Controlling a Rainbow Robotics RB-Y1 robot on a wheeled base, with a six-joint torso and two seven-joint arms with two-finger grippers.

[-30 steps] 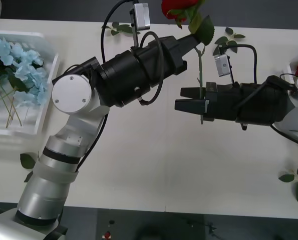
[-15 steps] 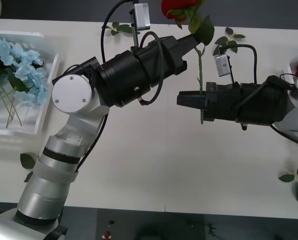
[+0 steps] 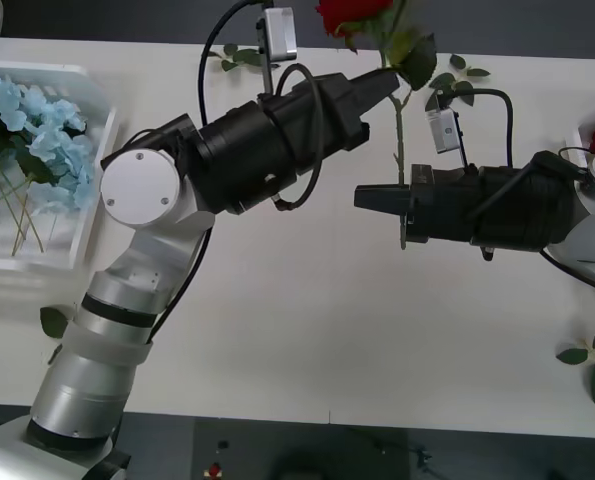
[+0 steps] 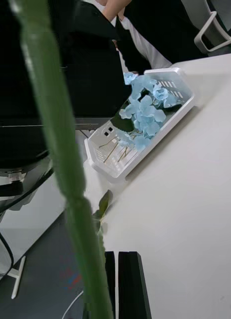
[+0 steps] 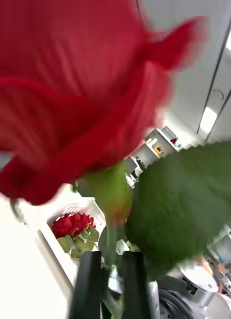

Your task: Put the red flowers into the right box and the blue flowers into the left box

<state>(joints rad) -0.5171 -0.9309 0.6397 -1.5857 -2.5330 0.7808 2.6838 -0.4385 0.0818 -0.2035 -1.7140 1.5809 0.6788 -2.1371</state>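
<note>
One white table (image 3: 307,340) (dark floor beyond) — leaf sprigs (image 3: 592,365) scattered.

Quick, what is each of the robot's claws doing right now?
Left gripper: opening to let go of the red rose, just under its bloom.
Right gripper: shut on the same rose's stem, lower down.

Front view from above the arms, looking down on the table (image 3: 307,340), right wrist view low and pressed against a green stem (image 4: 55,129), facing the left box (image 4: 145,134), left wrist view tight under a bloom (image 5: 80,84), probably facing the right box (image 5: 55,239), front view shares both.
</note>
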